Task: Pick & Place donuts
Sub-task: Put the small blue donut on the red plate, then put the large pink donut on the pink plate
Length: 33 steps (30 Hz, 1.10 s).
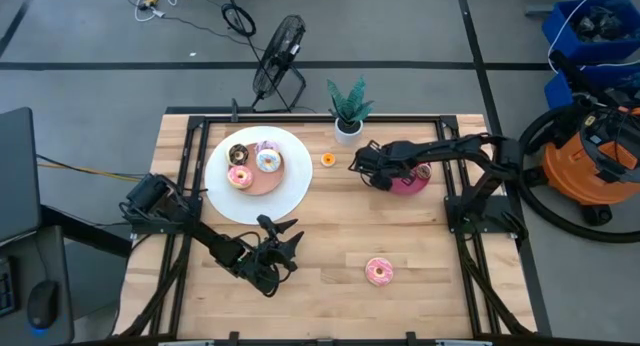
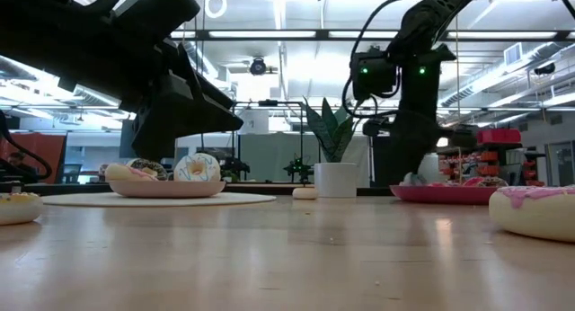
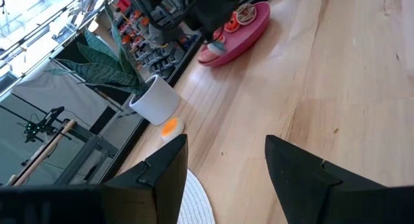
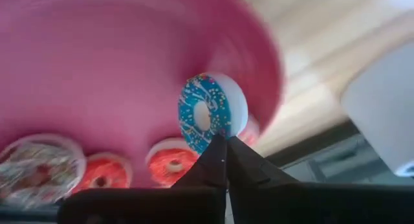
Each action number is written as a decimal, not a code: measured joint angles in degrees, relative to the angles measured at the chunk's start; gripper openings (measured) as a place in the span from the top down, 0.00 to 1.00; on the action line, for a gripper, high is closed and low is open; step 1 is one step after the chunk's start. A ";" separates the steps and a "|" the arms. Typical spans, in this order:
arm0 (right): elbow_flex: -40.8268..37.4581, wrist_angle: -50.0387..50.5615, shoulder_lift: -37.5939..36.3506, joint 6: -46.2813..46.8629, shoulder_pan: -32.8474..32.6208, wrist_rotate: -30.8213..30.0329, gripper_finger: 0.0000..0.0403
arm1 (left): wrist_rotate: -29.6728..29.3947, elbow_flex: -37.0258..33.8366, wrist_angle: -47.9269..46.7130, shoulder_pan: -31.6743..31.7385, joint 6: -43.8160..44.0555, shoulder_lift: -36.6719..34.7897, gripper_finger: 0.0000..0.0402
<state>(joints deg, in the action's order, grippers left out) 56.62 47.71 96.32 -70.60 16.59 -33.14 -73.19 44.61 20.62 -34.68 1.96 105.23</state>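
Right wrist view: magenta dish [image 4: 97, 68] holds red donuts [image 4: 169, 164] (one blue-frosted [image 4: 204, 114]).

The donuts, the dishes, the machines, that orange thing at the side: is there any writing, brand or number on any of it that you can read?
None can be read.
The donuts on the white plate show only frosting and sprinkles.
The blue donut on the magenta dish bears sprinkles, no letters.
The orange vacuum shows no readable label.
The shelves behind the table are too blurred to read.

Table [image 1: 420, 286] – pale wood planks, smooth; magenta dish [image 3: 249, 26] – glossy plastic.
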 joint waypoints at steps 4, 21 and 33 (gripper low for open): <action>0.00 0.40 -0.09 0.72 -0.07 5.42 0.99 | 0.00 0.01 -0.11 0.00 0.15 0.00 0.48; 0.00 -9.79 0.21 2.06 0.58 0.51 0.70 | 0.00 -0.02 -0.85 -0.02 0.46 0.02 0.48; 0.00 -10.07 -9.95 28.44 -6.43 -3.43 0.49 | 0.00 -0.01 -0.84 -0.02 0.47 0.02 0.48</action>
<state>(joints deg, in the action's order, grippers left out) 56.62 37.65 86.37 -42.17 10.16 -36.57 -73.19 44.61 19.78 -34.69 2.43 105.25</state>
